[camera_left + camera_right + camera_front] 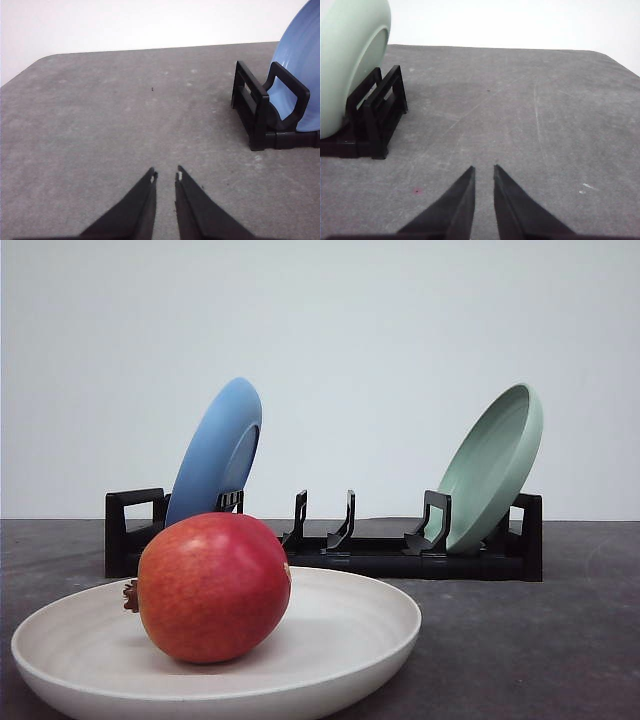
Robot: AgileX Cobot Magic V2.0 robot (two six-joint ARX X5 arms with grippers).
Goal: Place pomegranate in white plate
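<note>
Round red pomegranate (pixel 213 587) is seen resting in the wide cream plate (pixel 370 625).
Left gripper (pixel 165 175) and right gripper (pixel 484 168) (both nearly closed, empty) are held well clear of it.

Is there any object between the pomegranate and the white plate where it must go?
No. The pomegranate already rests inside the white plate, touching its surface. The black dish rack with the blue plate and pale green plate stands behind, apart from both.
</note>
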